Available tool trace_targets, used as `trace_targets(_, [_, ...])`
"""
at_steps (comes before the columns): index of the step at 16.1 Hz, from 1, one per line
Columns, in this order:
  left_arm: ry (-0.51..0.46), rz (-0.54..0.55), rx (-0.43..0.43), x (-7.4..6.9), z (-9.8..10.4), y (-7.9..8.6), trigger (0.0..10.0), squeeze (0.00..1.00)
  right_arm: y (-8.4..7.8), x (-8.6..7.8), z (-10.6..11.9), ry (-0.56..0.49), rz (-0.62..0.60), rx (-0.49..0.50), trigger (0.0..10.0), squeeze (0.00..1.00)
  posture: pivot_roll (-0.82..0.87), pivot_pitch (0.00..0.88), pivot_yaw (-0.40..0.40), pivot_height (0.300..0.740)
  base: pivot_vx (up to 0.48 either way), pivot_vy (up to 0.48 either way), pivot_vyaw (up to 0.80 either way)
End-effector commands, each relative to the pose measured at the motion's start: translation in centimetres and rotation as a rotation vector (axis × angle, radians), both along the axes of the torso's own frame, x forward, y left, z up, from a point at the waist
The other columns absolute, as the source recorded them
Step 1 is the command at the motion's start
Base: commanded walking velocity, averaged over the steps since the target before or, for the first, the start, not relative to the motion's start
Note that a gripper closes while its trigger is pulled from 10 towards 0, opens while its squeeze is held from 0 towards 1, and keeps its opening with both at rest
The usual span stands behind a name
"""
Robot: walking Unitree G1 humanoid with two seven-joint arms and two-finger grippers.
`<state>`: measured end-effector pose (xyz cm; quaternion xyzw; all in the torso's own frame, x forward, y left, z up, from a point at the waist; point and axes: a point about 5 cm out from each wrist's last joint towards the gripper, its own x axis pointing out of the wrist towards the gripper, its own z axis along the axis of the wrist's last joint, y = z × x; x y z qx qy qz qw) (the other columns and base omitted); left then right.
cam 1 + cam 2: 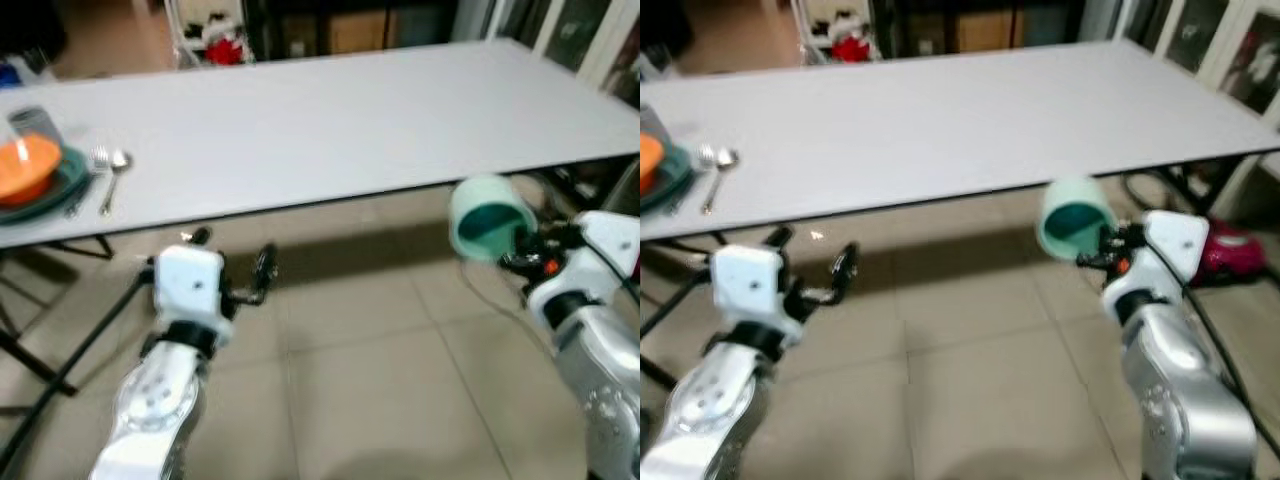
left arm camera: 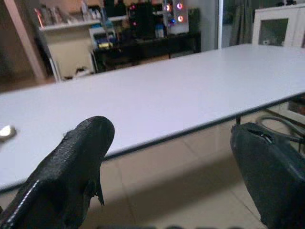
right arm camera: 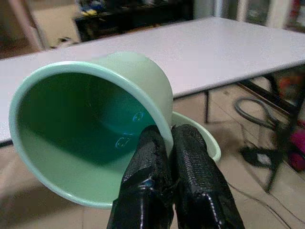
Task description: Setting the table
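Right tool point(image 3: 169, 143) is clamped on green cup point(image 1: 487, 218); left tool point(image 1: 235, 265) apart. Cup should be lifted over worktop point(image 1: 330, 130) edge, kept level.

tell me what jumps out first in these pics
The green cup stands out: the right gripper pinches its rim, holding it tipped on its side over the floor, just short of the table edge. At the table's far left sits an orange bowl with a spoon beside it.
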<state>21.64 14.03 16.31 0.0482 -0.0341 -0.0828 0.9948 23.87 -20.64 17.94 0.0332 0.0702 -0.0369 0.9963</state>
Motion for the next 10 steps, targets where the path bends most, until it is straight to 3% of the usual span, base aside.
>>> trace_targets(1, [0.014, 0.047, 0.022, -0.1, -0.1, 1.1, 10.0, 0.00, 2.0, 0.6, 1.1, -0.061, 0.115, 0.000, 10.0, 0.00, -0.15, 0.025, 0.052, 0.740, 0.330, 0.000, 0.00])
trace_targets(3, [0.016, 0.061, 0.021, -0.1, -0.2, 1.4, 10.0, 0.00, 2.8, 0.7, 1.1, -0.058, 0.163, -0.014, 10.0, 0.00, -0.15, 0.026, 0.048, 0.740, 0.338, 0.000, 0.00])
trace_targets(5, [0.017, 0.079, 0.011, -0.1, -0.1, 1.6, 10.0, 0.00, 3.5, 0.8, 0.8, -0.032, 0.219, -0.136, 10.0, 0.00, -0.15, 0.025, 0.043, 0.740, 0.352, 0.000, 0.00])
trace_targets(8, [0.020, 0.069, 0.016, -0.1, -0.1, 1.5, 10.0, 0.00, 3.1, 1.2, 0.6, -0.024, 0.182, -0.109, 10.0, 0.00, -0.14, 0.026, 0.042, 0.740, 0.364, 0.000, 0.73])
trace_targets(10, [0.023, 0.051, 0.023, -0.1, -0.2, 1.3, 10.0, 0.00, 2.8, 1.3, 0.6, -0.022, 0.155, -0.070, 10.0, 0.00, -0.14, 0.027, 0.046, 0.740, 0.364, 0.000, 0.00])
